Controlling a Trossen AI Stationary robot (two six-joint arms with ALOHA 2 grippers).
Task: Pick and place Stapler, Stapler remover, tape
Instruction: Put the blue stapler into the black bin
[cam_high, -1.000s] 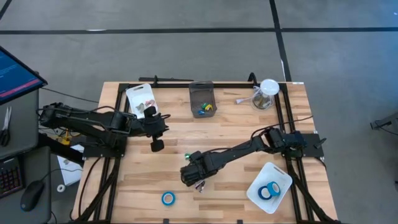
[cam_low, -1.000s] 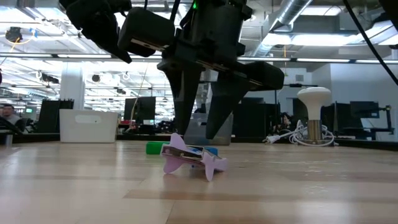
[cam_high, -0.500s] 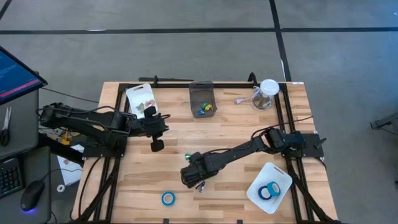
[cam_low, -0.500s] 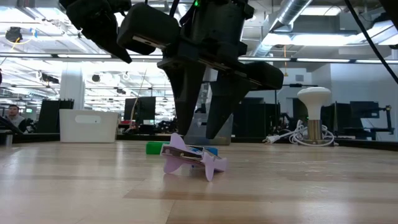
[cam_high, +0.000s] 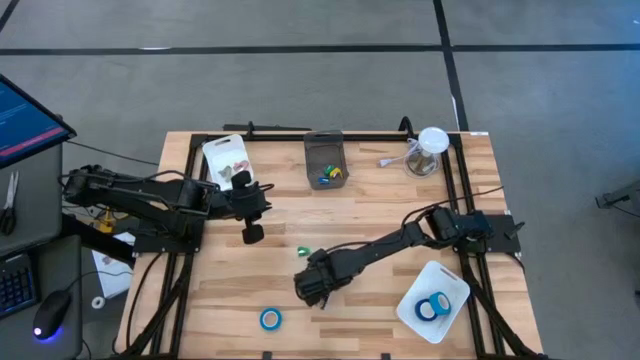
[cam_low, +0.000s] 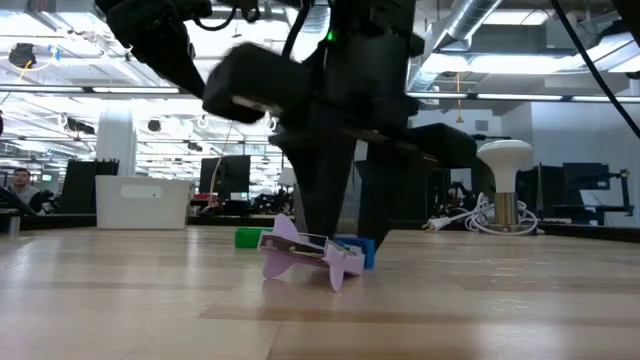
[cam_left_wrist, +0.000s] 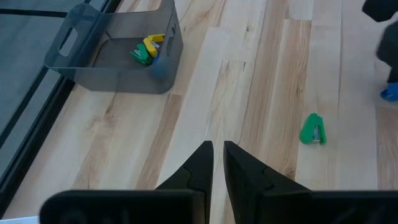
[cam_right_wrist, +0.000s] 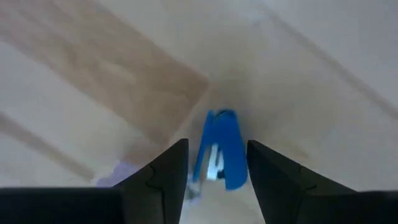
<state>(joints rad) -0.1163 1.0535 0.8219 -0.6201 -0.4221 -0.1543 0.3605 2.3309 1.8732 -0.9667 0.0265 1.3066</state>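
Observation:
A small blue stapler (cam_right_wrist: 217, 148) lies flat on the wood table. My right gripper (cam_right_wrist: 217, 163) points down over it, open, with one finger on each side; I see no touch. A pink staple remover (cam_low: 305, 255) rests on the table just in front of the stapler (cam_low: 357, 250). One blue tape roll (cam_high: 270, 318) lies flat near the table's front edge. Two more lie in the white tray (cam_high: 448, 283) at the near right. My left gripper (cam_high: 252, 233) hangs shut above the table's left half, holding nothing.
A small green stapler (cam_high: 303, 250) lies between the two grippers. A grey bin (cam_high: 325, 158) with green and yellow items stands at the back middle. A white tray (cam_high: 224, 155) is at the back left and a clear jar (cam_high: 430, 150) at the back right.
My right gripper has sunk toward the blue stapler, staying open, and has rolled a little. Its fingers now reach down on either side of the stapler. The stapler has shifted a little, and the pink remover lies where it was.

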